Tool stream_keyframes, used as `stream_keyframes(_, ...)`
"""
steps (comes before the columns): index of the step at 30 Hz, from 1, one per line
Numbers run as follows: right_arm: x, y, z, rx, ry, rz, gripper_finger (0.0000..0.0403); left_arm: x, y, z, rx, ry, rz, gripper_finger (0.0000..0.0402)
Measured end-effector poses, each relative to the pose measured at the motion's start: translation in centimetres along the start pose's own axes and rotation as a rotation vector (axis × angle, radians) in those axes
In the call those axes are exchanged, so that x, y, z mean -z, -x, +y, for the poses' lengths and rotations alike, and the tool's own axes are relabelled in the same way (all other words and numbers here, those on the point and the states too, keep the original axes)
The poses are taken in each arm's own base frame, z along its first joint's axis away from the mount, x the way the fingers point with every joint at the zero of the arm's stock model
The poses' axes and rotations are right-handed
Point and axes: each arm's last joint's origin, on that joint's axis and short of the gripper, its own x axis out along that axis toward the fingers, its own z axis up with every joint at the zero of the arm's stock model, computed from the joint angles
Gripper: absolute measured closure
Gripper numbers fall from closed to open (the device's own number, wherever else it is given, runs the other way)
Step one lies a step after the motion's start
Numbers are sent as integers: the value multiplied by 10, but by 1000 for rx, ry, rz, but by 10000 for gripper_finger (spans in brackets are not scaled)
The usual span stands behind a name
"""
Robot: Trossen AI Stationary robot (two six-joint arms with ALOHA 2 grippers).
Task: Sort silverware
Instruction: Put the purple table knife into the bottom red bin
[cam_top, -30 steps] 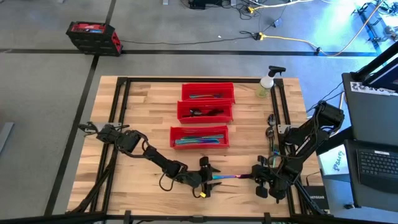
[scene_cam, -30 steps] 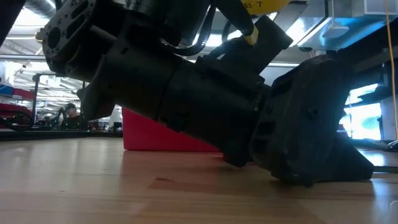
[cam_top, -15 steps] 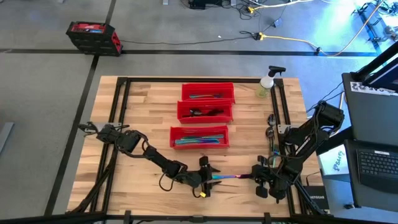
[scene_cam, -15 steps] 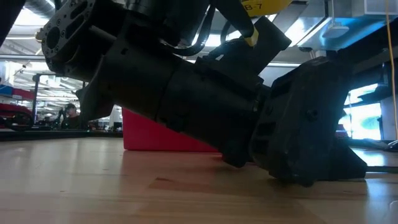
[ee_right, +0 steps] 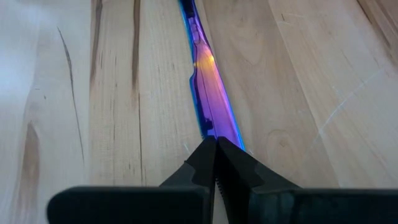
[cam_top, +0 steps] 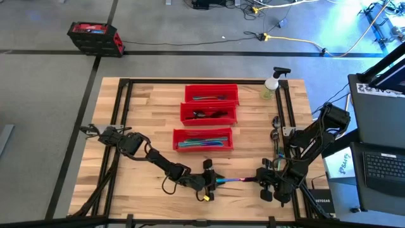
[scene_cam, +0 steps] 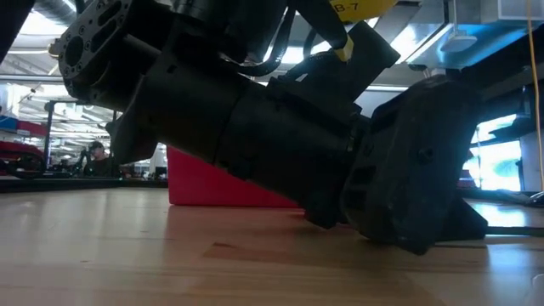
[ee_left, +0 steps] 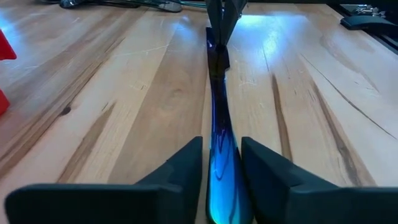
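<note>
1. Left gripper (cam_top: 218,180) is lying low near the table's front edge, its two fingers (ee_left: 180,165) flanking one end of an iridescent knife (cam_top: 237,180); whether they are already pinching it cannot be told.
2. Right gripper (cam_top: 258,179) is pinching the knife's opposite end, its fingertips (ee_right: 214,149) pressed together on the blade.
3. Between the two grippers, the knife is stretching lengthwise just above the wooden table (cam_top: 145,114).
4. Farther back, three red bins (cam_top: 204,139) are sitting mid-table, each holding sorted silverware (cam_top: 204,143).
5. More unsorted pieces (cam_top: 276,136) are lying beside the right arm, near a spray bottle (cam_top: 272,84).
</note>
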Motion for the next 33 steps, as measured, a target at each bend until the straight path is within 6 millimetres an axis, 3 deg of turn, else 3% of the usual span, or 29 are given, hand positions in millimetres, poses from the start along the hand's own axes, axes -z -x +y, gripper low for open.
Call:
stream_keyframes(6, 0, 0, 0, 0, 1, 0, 403, 0, 0, 0, 7, 5, 2, 331)
stream_keyframes(33, 0, 0, 0, 0, 3, -1, 403, 5, 0, 1, 32, 86, 71, 318)
